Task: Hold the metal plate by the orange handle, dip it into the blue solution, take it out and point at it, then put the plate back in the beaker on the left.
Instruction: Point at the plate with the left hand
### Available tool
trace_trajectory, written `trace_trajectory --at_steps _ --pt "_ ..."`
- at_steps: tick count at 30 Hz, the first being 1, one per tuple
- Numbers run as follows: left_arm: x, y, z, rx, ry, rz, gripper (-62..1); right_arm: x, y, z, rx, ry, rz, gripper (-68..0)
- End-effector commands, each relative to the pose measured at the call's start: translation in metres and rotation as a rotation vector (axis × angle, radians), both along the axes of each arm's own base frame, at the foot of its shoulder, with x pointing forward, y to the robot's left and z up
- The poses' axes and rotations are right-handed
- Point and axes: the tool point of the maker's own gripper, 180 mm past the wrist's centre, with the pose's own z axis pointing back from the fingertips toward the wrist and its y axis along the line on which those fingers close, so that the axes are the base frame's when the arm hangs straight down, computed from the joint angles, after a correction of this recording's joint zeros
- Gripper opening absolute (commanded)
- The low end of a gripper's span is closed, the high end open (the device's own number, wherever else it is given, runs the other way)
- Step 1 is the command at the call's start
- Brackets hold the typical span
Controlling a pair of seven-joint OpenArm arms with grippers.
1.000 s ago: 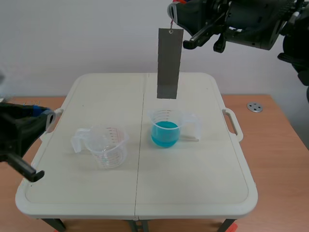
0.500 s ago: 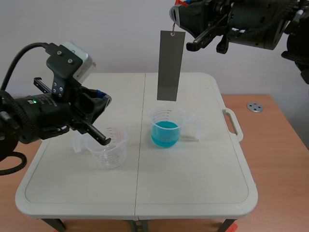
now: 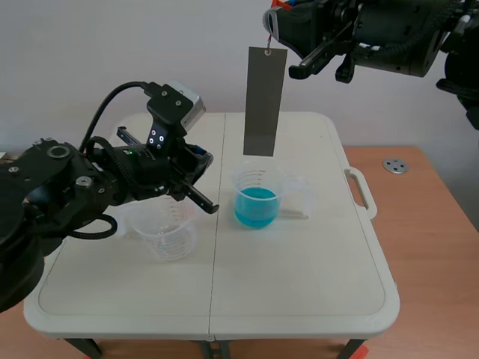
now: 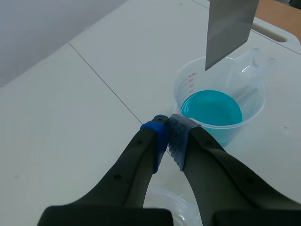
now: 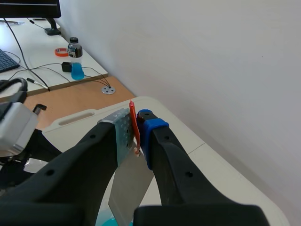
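The right end effector point(image 3: 274, 27) clamps the orange handle point(image 5: 133, 121), hanging the plate point(image 3: 263, 101) above the blue beaker point(image 3: 256, 199) mid-worktop point(image 3: 299, 284). The left end effector point(image 4: 168, 130), pressed together and empty, sits over the clear beaker point(image 3: 166, 233), left.

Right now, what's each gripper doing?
Left gripper: shut, holding nothing.
Right gripper: shut on the orange handle of the metal plate.

An office: wooden desk point(image 5: 77, 96), monitor point(image 5: 28, 7), keyboard point(image 5: 4, 61).
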Motion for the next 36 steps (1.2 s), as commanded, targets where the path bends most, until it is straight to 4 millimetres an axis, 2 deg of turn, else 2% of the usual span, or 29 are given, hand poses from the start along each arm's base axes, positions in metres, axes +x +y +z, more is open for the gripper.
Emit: trace_trajectory --at_steps 1,7,24,27,30,36 --pt "0.007 -0.008 0.015 -0.025 -0.037 -0.017 -58.2 -0.001 0.000 0.019 0.029 -0.049 0.005 -66.2" --pt "0.014 -0.020 0.013 -0.028 -0.031 -0.044 -58.2 -0.001 0.000 0.018 0.026 -0.047 0.005 -66.2" --pt "0.014 -0.019 0.014 -0.032 -0.046 -0.050 -58.2 -0.001 0.000 0.019 0.028 -0.047 0.005 -66.2" --pt "0.018 -0.005 0.017 -0.023 -0.106 0.001 -58.2 -0.001 0.000 0.019 0.028 -0.047 0.005 -66.2" --pt "0.021 0.021 0.023 -0.023 -0.165 0.083 -58.2 -0.001 0.000 0.019 0.031 -0.047 0.006 -66.2" --pt "0.003 0.077 0.028 0.036 -0.208 0.179 -58.2 -0.002 0.000 0.021 0.046 -0.044 0.011 -66.2"
